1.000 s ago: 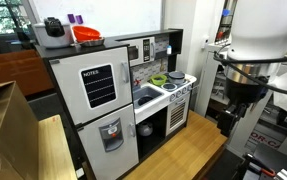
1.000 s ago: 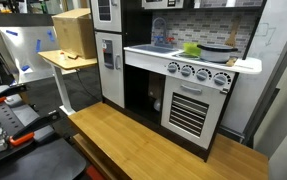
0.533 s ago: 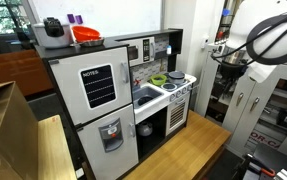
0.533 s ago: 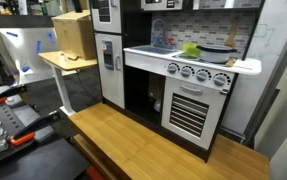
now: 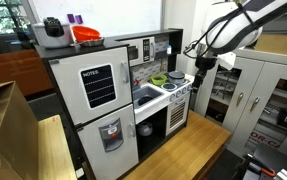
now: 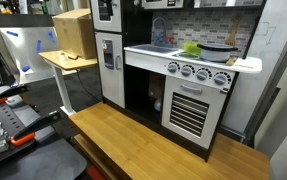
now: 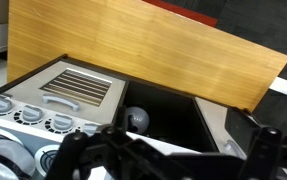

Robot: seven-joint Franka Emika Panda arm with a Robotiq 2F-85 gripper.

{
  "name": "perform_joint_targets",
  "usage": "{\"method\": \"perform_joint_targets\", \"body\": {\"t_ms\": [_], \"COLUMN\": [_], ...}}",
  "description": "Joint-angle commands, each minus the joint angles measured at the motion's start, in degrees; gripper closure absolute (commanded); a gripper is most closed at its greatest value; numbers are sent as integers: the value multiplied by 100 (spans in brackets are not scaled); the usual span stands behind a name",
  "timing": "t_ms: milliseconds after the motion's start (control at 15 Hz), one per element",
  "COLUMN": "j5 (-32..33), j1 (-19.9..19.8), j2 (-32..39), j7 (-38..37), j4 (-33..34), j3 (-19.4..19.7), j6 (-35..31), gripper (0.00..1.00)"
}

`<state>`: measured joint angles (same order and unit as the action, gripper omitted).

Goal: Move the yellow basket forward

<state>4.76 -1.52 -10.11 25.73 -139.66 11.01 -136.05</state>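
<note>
Gripper [image 5: 201, 66] hangs in the air off the stove end of the toy kitchen, above counter height, touching nothing. In wrist view its fingers [image 7: 75, 150] are spread wide apart w/ nothing btwn them.

Yellow basket [image 5: 159, 80] [image 6: 191, 49] sits on the white stove top [image 6: 245, 65], toward the back wall. Contents too small to tell. A bare strip of counter lies btwn it and the front edge, above the knobs [image 6: 198, 72]. Dark pan [image 6: 219, 46] is just beside the basket; sink [image 5: 146, 97] is on the other side, then the fridge [image 5: 98, 100] w/ an orange bowl [image 5: 86, 34] on top. Wood table top [image 6: 153, 140] lies in front.
</note>
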Motion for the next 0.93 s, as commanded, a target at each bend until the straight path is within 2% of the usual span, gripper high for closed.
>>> {"method": "perform_joint_targets", "body": {"t_ms": [0,200,400,667,867], "j5": [-24,-24,-303,-859,-941], "j1": [-103,-103,-21,188,200], "j2": [43,29,217,724,1249], "j7": [28,41,26,466,1097], "j4": [34,34,336,1268,2286], "j3": [-102,-99,-145,-341,-526], "j6": [33,80,146,598,1460], "gripper": [0,0,0,0,0]}}
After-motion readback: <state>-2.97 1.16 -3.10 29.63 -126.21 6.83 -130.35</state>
